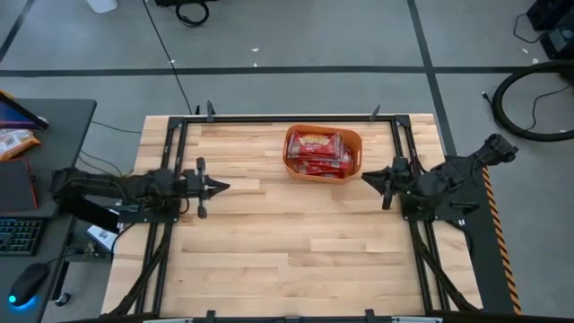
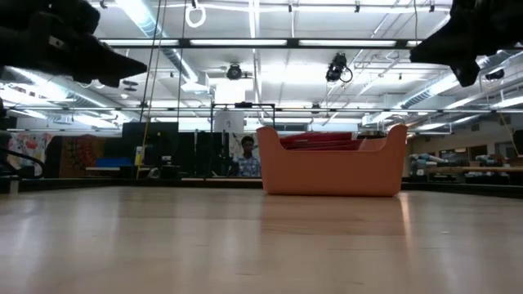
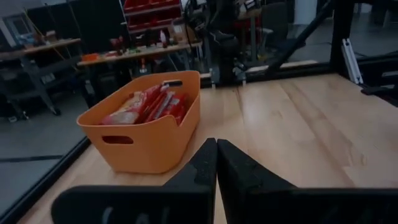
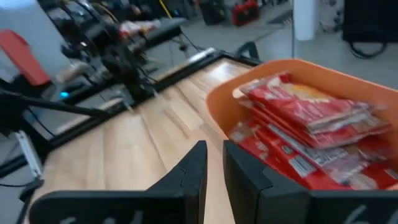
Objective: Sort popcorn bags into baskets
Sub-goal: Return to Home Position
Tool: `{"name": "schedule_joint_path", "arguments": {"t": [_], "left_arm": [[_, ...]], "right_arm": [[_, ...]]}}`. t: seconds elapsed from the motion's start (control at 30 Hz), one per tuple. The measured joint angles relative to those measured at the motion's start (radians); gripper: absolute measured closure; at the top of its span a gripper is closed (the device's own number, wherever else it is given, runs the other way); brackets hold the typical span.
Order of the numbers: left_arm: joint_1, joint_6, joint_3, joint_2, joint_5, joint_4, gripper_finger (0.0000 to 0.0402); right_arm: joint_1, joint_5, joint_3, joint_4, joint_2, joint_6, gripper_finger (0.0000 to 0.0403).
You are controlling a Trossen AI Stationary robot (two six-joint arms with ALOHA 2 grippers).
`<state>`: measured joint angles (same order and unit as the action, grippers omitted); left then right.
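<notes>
The orange basket (image 1: 289, 154) stands on the far middle of the wooden table, its wall showing in the low view (image 2: 335, 171). Several red popcorn bags (image 1: 319, 152) lie stacked inside it, also seen in the left wrist view (image 3: 152, 106) and the right wrist view (image 4: 305, 121). My left gripper (image 1: 224, 187) hovers left of the basket, shut and empty (image 3: 216, 143). My right gripper (image 1: 366, 177) hovers just right of the basket, its fingers a narrow gap apart and empty (image 4: 214, 148). No bag lies on the table outside the basket.
Bare wood stretches across the table's near half (image 1: 296, 260). Black frame rails (image 1: 170, 144) run along the table's sides. A side desk at the left holds an orange-and-white snack bag (image 1: 13, 142), a keyboard and a mouse. A person (image 2: 248, 157) stands far behind the table.
</notes>
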<state>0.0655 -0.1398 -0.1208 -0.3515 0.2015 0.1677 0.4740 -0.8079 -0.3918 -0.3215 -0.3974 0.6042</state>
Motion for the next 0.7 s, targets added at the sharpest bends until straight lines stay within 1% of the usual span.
{"name": "schedule_joint_path", "arguments": {"t": [0.23, 0.37, 0.43, 0.53, 0.63, 0.7], "left_arm": [[0.000, -0.051, 0.110, 0.143, -0.001, 0.021, 0.0386], [0.001, -0.053, 0.112, 0.212, -0.019, -0.003, 0.0386], [0.001, -0.061, 0.112, 0.244, -0.035, -0.008, 0.0386], [0.001, -0.065, 0.112, 0.288, -0.061, -0.003, 0.0386], [0.001, -0.056, 0.112, 0.326, -0.107, -0.002, 0.0386], [0.001, -0.051, 0.113, 0.347, -0.113, -0.005, 0.0386]], "right_arm": [[-0.026, 0.018, 0.108, 0.169, 0.145, -0.127, 0.0345], [-0.049, 0.026, 0.170, 0.299, 0.221, -0.208, 0.0345], [-0.066, 0.047, 0.209, 0.366, 0.253, -0.249, 0.0345], [-0.100, 0.113, 0.262, 0.462, 0.305, -0.290, 0.0345], [-0.141, 0.200, 0.297, 0.520, 0.345, -0.307, 0.0345], [-0.171, 0.257, 0.320, 0.573, 0.364, -0.328, 0.0345]]}}
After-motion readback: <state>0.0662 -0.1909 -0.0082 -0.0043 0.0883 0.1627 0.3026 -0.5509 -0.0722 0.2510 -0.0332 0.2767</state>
